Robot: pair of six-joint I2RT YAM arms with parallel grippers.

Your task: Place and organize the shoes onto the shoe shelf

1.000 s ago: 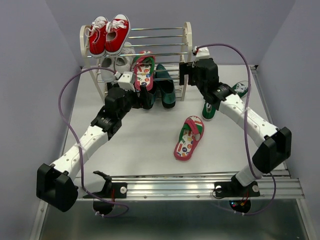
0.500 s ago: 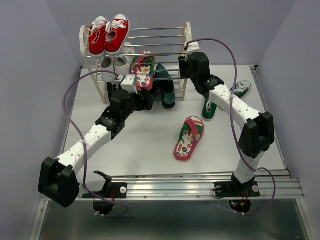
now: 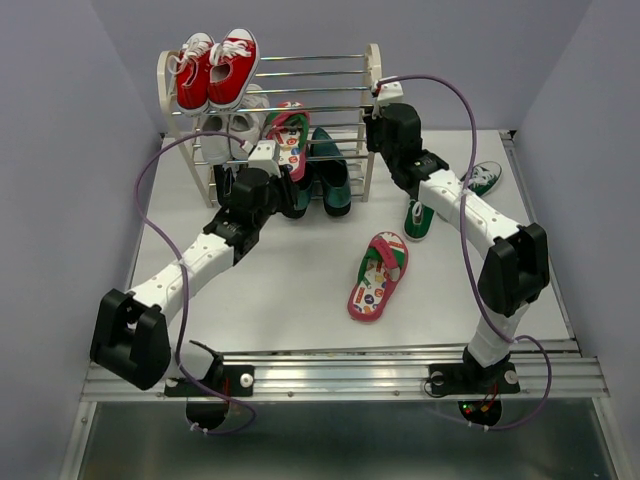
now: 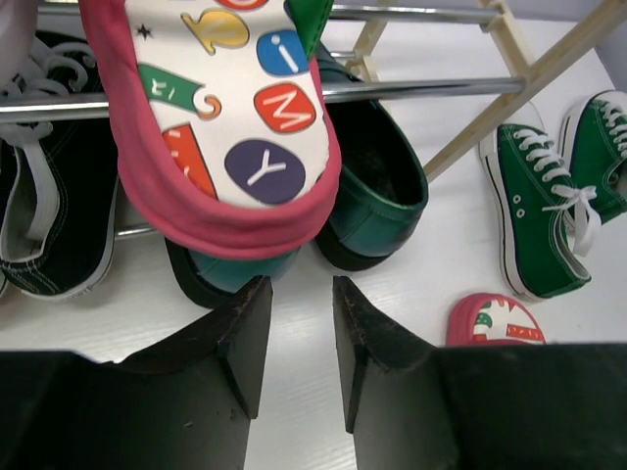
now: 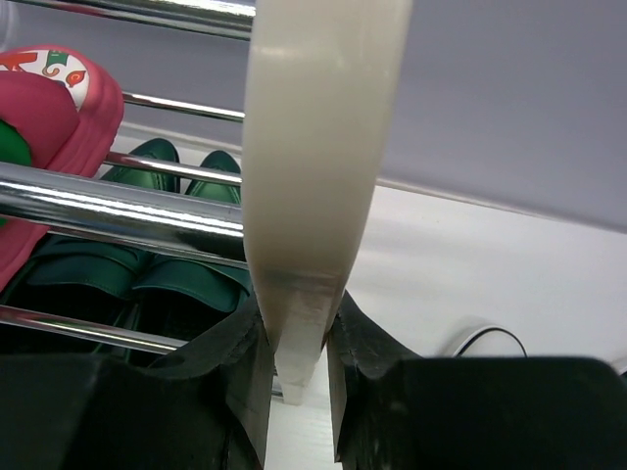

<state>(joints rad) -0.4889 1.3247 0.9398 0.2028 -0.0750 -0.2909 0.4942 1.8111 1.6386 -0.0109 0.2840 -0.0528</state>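
Observation:
The shoe shelf [image 3: 374, 70] stands at the back of the table. One red flip-flop [image 3: 288, 140] leans heel-down against its rods, and the other [image 3: 378, 275] lies on the table. The teal slip-ons [image 3: 330, 180] sit on the bottom tier. Two green sneakers [image 3: 418, 218] lie right of the shelf. My right gripper [image 5: 297, 338] is shut on the shelf's cream side frame [image 5: 313, 147]. My left gripper [image 4: 294, 323] hovers well above the table, just in front of the leaning flip-flop's heel [image 4: 225, 127] and the slip-ons [image 4: 377, 196]. Its jaws are narrowed with nothing between them.
Red sneakers [image 3: 218, 68] rest on the top tier and white sneakers [image 3: 232, 122] on the middle one. A black sneaker [image 4: 59, 225] sits at the bottom left. Purple cables loop over both arms. Grey walls close in the table's sides.
Both grippers have narrowed. The right one has closed on the shelf's side frame. My left arm has pushed forward toward the shelf's lower tier.

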